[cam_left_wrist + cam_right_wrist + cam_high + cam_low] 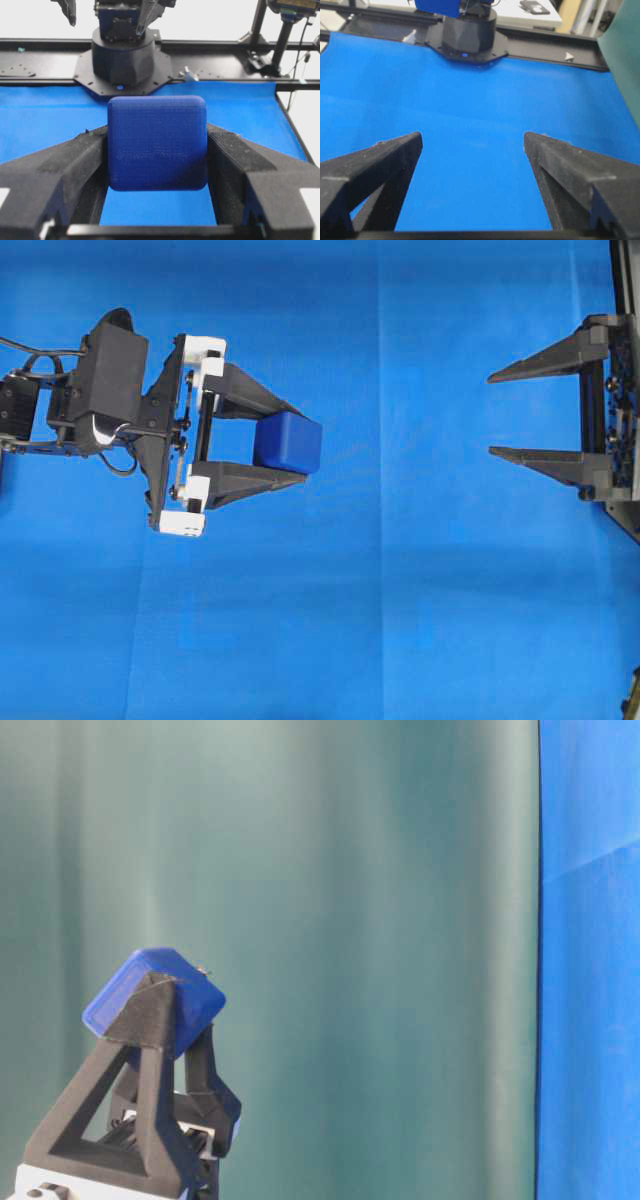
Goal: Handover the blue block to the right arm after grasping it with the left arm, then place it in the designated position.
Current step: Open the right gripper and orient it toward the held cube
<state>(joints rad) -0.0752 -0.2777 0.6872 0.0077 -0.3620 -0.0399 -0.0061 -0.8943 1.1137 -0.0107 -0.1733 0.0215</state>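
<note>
The left arm's black gripper with white plastic blocks at its finger bases (285, 442) was clamped on the small dark-blue cube with rounded edges (288, 442), which sat between the tips of its two pointed fingers, one finger (60, 170) pressed against each side. In the table-level view the cube (150, 1000) was held up in the air, tilted on a corner, in front of a green backdrop (380, 920). The bright blue cloth (400, 620) lay beneath it. Well apart from the cube and facing it, the right arm's black gripper (490, 413) stood spread wide with nothing between its fingers (375, 165).
</note>
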